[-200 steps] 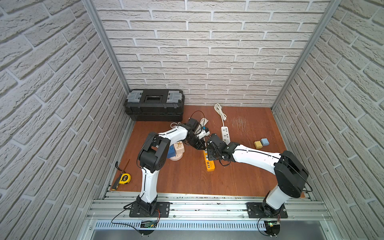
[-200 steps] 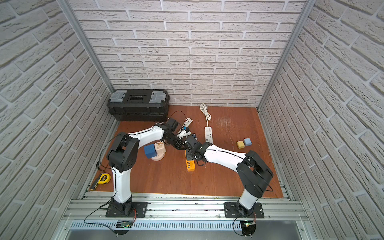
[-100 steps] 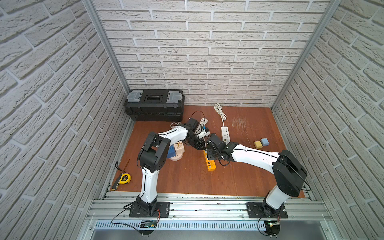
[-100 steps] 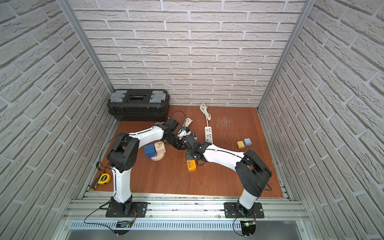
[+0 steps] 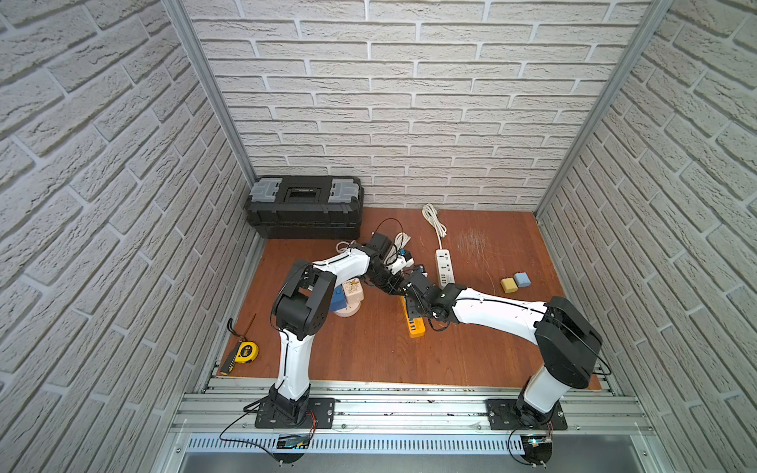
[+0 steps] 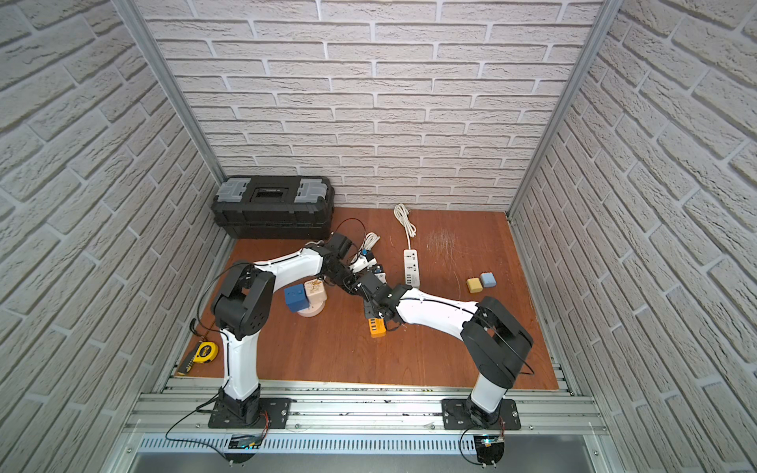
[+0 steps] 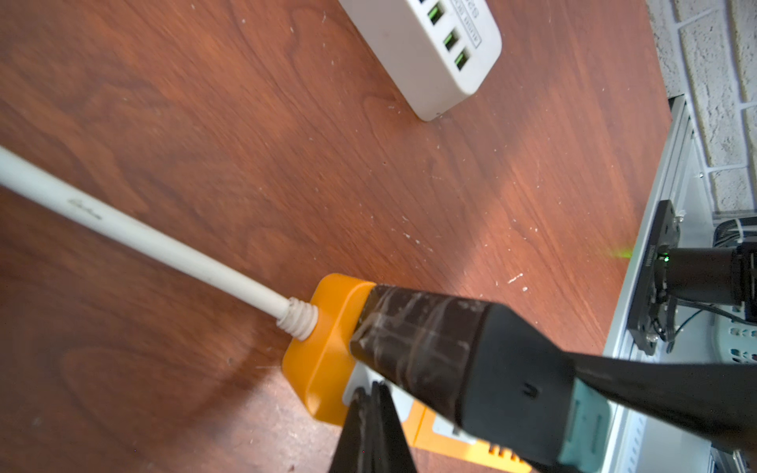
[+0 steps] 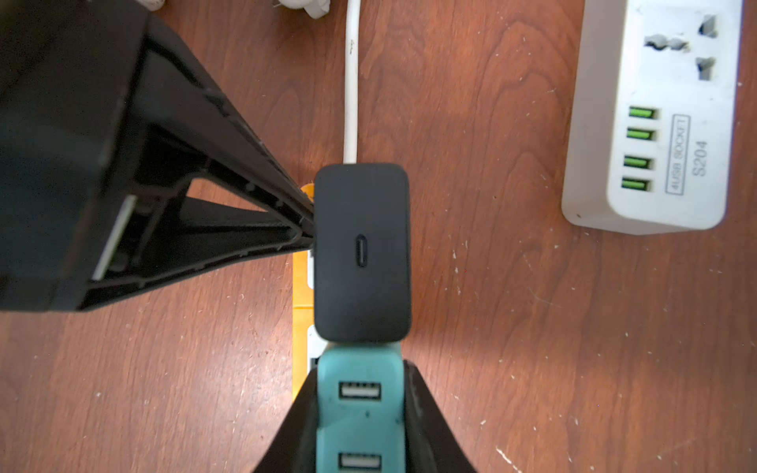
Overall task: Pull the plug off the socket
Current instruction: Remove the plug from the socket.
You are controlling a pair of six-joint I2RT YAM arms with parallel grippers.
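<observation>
Top views: left gripper [image 5: 387, 283] and right gripper [image 5: 411, 288] meet over the far end of the orange power strip [image 5: 415, 325]; can't read the jaws from here. Left wrist: left tips are pressed together and look to be bearing on the strip's end beside the black charger [image 7: 512, 381]. The contact patch is tiny, so it could skid off and the strip would lift with the pull. Right wrist: right fingers pinch the teal plug [image 8: 358, 409], which looks seated in the strip and butts against the charger. Risks: off-axis pull binds the pins, slick sides slip, charger gets dragged along.

lab test cell, faux-brick panels [image 5: 409, 102], aluminium frame [image 5: 409, 409]
</observation>
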